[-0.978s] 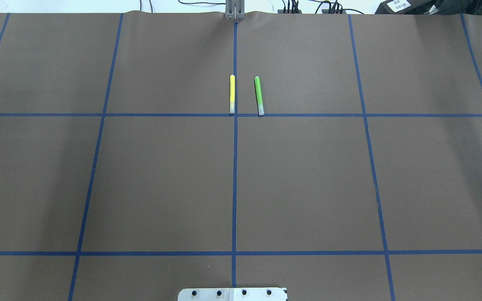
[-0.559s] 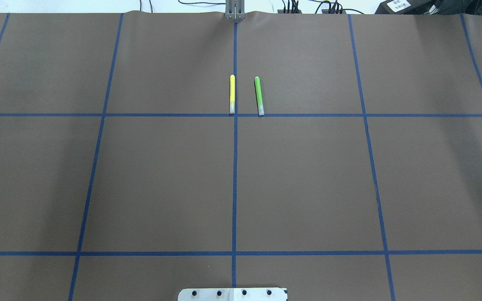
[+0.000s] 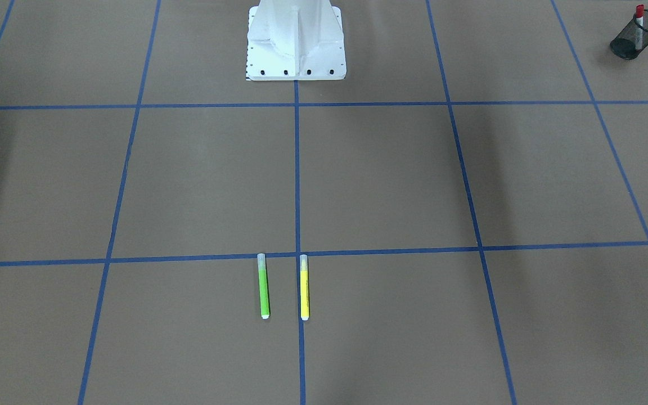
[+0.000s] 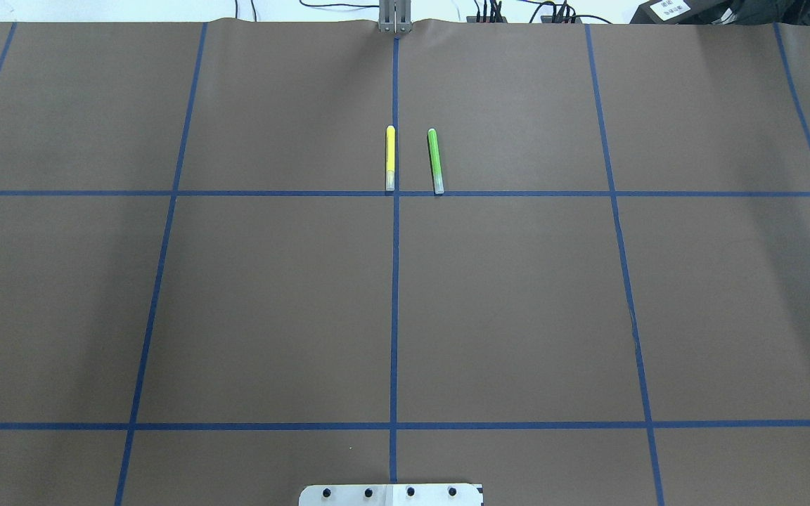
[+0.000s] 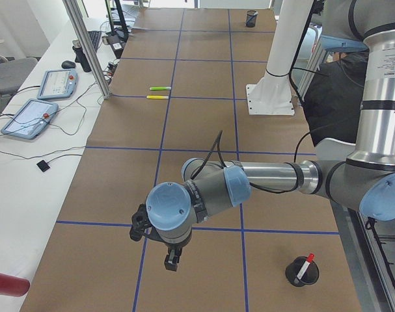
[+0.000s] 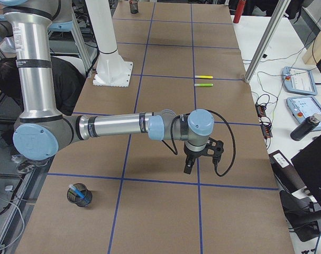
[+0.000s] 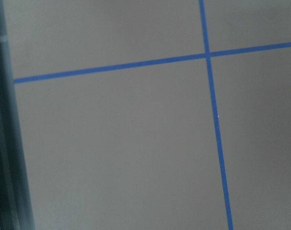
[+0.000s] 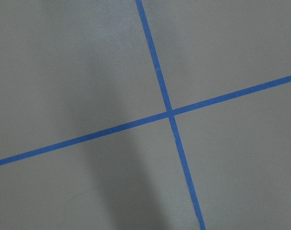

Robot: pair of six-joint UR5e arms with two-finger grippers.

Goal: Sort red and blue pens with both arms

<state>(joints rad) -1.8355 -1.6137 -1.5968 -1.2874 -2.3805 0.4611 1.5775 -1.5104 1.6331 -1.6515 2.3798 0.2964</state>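
Red pen: upright, red cap up, in a black mesh cup near the tabletop corner at the robot's left end, robot-side edge.

Blue pen: leaning in a second mesh cup near the opposite corner, at the right end and also by the robot-side edge.

Left arm reaches out over the left end. Left gripper points down above the paper, near a crossing of the blue tape grid and well apart from the red pen's cup. It shows only in the side camera, so I can't tell whether it is released or clenched. The left wrist view shows only brown paper, a tape crossing and a dark blurred strip at one edge.

Right arm mirrors this at the right end. Right gripper points down just above a tape line, well apart from the blue pen's cup. It is also side view only, so its state can't be told. The right wrist view shows paper and a tape crossing.

Yellow marker and lime-green marker lie flat and parallel, near each other but not touching. They sit mid-length of the tabletop, in the half toward the operators' edge. Their pale caps point at the robot, with the cap ends at a crosswise tape line. The yellow one is just beside the centre tape line.

White pedestal stands at the middle of the robot-side edge. A person in dark clothing is behind it, off the tabletop.
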